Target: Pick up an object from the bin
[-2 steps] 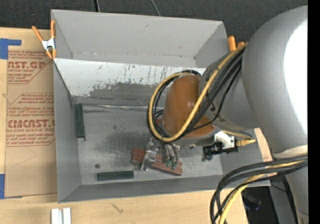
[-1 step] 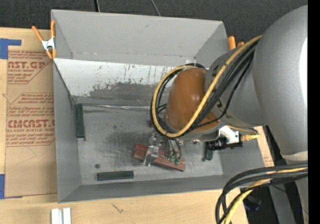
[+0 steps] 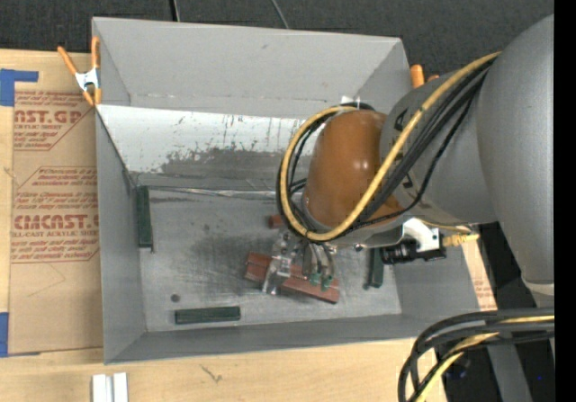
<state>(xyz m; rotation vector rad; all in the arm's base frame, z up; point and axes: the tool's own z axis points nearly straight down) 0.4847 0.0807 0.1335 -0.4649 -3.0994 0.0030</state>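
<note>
Your big grey arm [image 3: 513,139] hangs its gripper [image 3: 301,267] right over a flat red-brown strip [image 3: 306,290]. It lies just under the gripper, slanting from upper left to lower right. Spread or pinching, you cannot tell.

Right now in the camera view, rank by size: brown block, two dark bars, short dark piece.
1. Brown block, though partly covered.
2. Left dark bar and front dark bar, about alike.
3. Short dark piece.

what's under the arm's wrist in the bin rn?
A flat reddish-brown piece on the bin floor, both ends poking out. Its middle is covered by the wrist, as is the floor behind it.
</note>
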